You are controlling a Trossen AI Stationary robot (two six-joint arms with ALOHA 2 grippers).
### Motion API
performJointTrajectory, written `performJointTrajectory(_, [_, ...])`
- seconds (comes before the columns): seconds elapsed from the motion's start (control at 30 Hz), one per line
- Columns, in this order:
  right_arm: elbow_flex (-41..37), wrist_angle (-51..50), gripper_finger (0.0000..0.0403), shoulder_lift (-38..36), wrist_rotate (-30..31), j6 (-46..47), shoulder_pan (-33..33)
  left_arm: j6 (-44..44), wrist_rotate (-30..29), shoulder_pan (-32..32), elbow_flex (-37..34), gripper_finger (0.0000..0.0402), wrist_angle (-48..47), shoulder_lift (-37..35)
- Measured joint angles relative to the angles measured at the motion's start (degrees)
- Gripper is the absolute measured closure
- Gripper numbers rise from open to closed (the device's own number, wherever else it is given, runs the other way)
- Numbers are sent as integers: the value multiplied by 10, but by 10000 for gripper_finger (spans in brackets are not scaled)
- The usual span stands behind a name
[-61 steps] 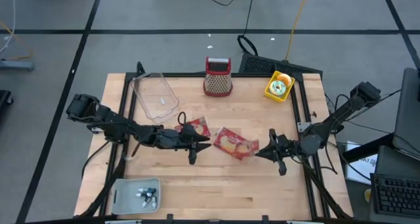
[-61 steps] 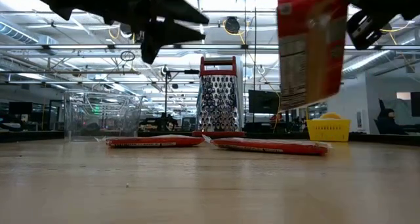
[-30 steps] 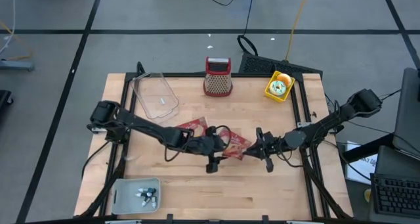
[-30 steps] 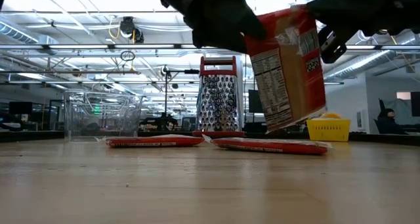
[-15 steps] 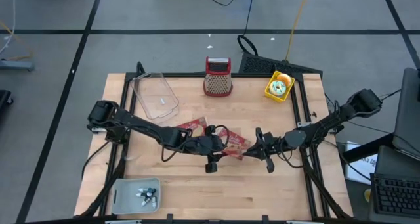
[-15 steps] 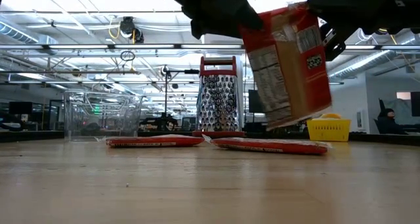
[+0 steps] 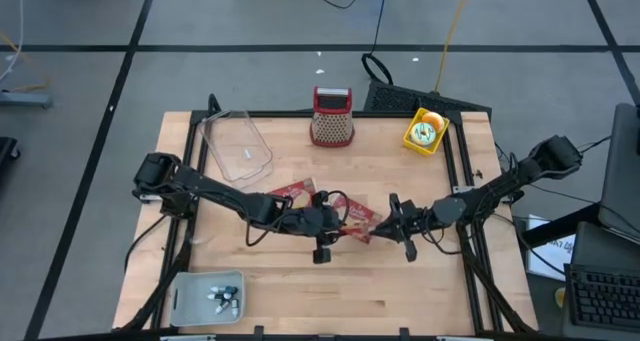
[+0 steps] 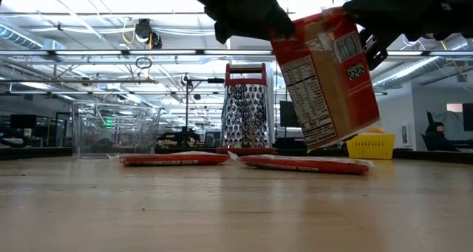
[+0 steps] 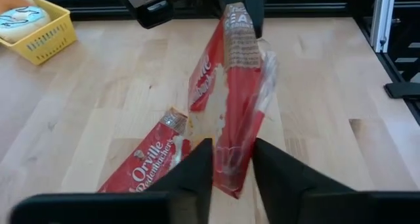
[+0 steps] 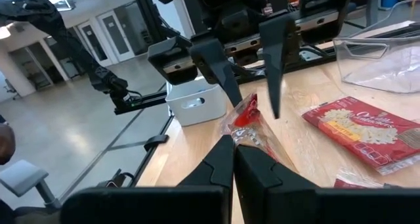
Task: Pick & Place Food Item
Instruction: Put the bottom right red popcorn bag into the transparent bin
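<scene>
The right gripper (image 10: 233, 159) is clamped tight on one end of a red popcorn packet (image 8: 325, 78), holding it in the air above the middle of the table (image 7: 300, 301). The left gripper (image 9: 233, 163) sits at the packet's other end with its fingers on either side of the wrapper; whether they have pinched it cannot be told.

Two more packets lie flat on the wood below, one (image 7: 295, 193) nearer the clear tub (image 7: 235, 146) and one (image 8: 304, 163) under the raised packet.

The risk is in the handover. If the right gripper lets go before the left has a firm pinch, the thin, slippery wrapper would likely slide out and drop onto the packets beneath. If both pull while clamped, the wrapper could tear or crumple.
</scene>
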Motion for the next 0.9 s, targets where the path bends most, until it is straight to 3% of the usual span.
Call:
performJointTrajectory(0.13, [0, 0, 403, 0, 0, 1, -3, 0, 0, -7, 0, 375, -5, -17])
performJointTrajectory(0.2, [0, 1, 402, 0, 1, -3, -3, 1, -9, -12, 0, 392, -28, -39])
performJointTrajectory(0.33, [0, 13, 395, 0, 0, -4, -2, 11, -88, -34, 0, 399, -78, -97])
performJointTrajectory(0.43, [0, 17, 391, -3, 0, -11, -2, 5, -102, -51, 0, 400, -106, -145])
performJointTrajectory(0.67, [0, 42, 401, -3, -18, -61, -2, 1, -86, -71, 1, 383, -98, -171])
performJointTrajectory(0.8, [0, 51, 402, -3, -30, -75, -2, -11, -84, -65, 1, 383, -100, -151])
performJointTrajectory(0.9, [0, 73, 402, -3, -31, -80, -2, -4, -51, -58, 0, 388, -88, -125])
